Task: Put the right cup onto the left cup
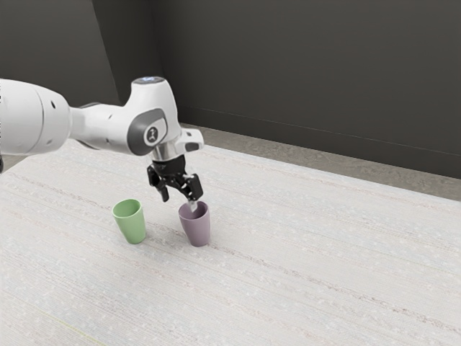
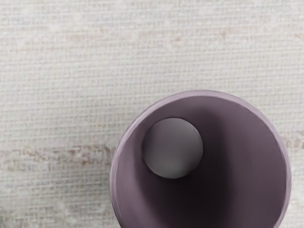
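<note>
Black two-finger gripper [image 1: 178, 202], spread, at a tapered purple cup [image 1: 197, 231]; likely light, stiff and smooth, best pinched across its rim [image 2: 204, 93].

The exterior view looks from the arm's [image 1: 104, 126] side, angled down toward the tabletop's [image 1: 324, 267] far edge. The wrist view faces down, close above the purple cup [image 1: 197, 227] both share.

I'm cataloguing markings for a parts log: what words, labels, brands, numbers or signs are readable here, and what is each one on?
No text is readable.
Pale sign on the arm's dark patch: too small to make out.
Bluish mark atop the arm: too small to read.
Purple cup: none seen.
Green cup: none seen.
</note>
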Robot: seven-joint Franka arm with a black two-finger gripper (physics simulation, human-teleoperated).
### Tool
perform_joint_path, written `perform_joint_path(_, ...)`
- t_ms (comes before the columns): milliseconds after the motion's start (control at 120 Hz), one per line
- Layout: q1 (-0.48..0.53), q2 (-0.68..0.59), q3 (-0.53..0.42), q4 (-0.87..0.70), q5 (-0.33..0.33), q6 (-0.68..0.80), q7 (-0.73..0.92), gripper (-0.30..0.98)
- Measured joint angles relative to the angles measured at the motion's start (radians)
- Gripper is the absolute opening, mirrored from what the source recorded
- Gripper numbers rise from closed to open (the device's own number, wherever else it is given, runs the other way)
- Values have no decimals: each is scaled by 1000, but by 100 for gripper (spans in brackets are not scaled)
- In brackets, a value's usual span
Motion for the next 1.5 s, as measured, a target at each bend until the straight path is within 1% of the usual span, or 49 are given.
perform_joint_path(133,0,14,0,5,-1,21,-7,68)
perform_joint_path(333,2,45,1,15,-1,54,-14,55)
perform_joint_path(633,8,119,1,45,-4,74,-20,47)
perform_joint_path(700,9,126,2,49,-4,76,-21,39)
perform_joint_path(800,9,132,2,50,-5,88,-23,21)
perform_joint_path(858,9,132,2,50,-5,93,-23,12)
perform_joint_path(933,9,132,1,50,-5,97,-24,4)
perform_joint_path(1017,9,132,1,50,-5,101,-25,-1)
perform_joint_path(1150,9,132,1,49,-5,104,-26,-6)
perform_joint_path(1325,8,125,2,47,-2,105,-31,-8)
perform_joint_path(1500,8,69,1,40,2,96,-36,-9)
